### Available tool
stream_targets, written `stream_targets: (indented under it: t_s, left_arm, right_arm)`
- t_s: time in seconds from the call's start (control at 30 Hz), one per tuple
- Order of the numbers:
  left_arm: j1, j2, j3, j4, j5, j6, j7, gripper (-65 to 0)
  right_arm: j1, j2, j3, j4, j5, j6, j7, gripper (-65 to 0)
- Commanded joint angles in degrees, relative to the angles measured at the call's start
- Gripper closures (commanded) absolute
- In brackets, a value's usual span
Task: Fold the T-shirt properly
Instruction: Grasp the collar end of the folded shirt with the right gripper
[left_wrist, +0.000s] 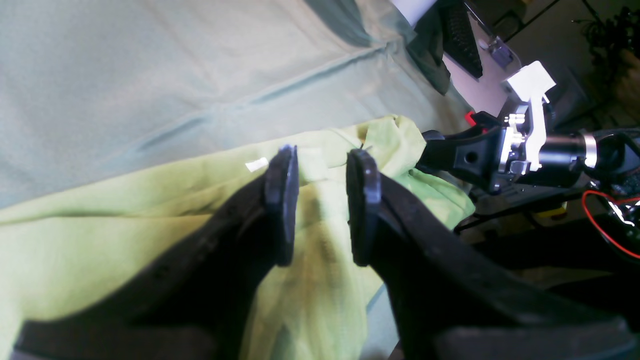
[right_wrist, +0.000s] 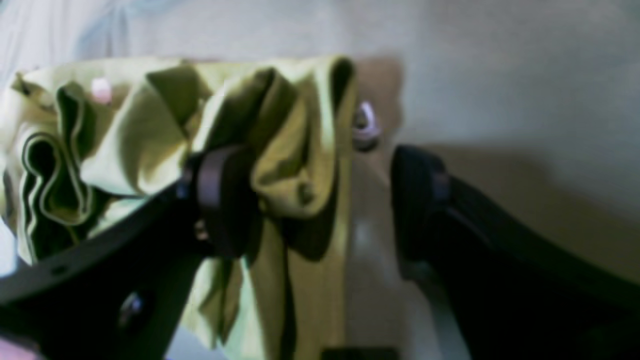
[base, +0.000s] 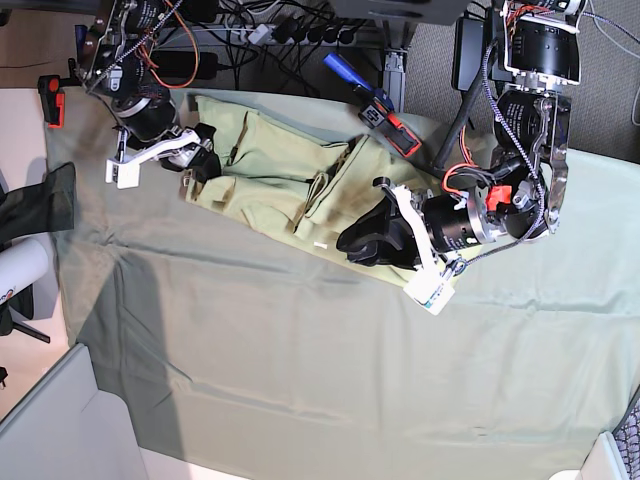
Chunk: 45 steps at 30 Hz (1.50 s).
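T-shirt (base: 275, 175) bunched lengthwise at far side of grey-green cloth (base: 320, 370), left gripper (left_wrist: 322, 205) over its right end, jaws parted, nothing clamped, right gripper (right_wrist: 320, 200) at left end, jaws spread, one finger (right_wrist: 225, 200) against folds

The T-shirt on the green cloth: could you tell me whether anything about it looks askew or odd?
Yes. The T-shirt lies bunched and creased rather than flat, with thick pleats gathered at the right gripper.
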<state>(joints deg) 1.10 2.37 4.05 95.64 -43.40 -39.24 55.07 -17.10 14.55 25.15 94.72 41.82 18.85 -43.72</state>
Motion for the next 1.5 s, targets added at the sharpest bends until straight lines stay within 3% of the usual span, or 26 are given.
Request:
stream_targets:
  t_s: [0.0,0.27,0.53,0.87,1.47]
  left_arm:
    - [-0.94,0.33,0.07,0.94,-1.36,-0.76,-1.29,-16.7]
    - [-0.92,0.31,0.04,0.94,-1.33,-0.76,-1.25,-16.7]
    - [-0.92,0.31,0.04,0.94,-1.36,-0.76,-1.22,-16.7]
    - [-0.90,0.31,0.07,0.94,-1.33,-0.76,-1.22,-16.7]
    - [-0.74,0.33,0.07,0.94,-1.36,-0.76,-1.22,-16.7]
  right_arm:
    - [0.24,0.50,-0.37,0.79,0.85,0.72,-0.28,-42.2]
    - [0.26,0.70,-0.90,0.85,0.87,0.79,-1.38,-42.2]
    - [0.26,0.90,0.17,0.87,4.33,3.06,-2.60,-42.2]
    - [0.24,3.26,2.12,0.92,7.93,4.55,-3.45,-42.2]
    - [0.42,-1.09,1.36,0.90,8.28,4.59,-2.47,-42.2]
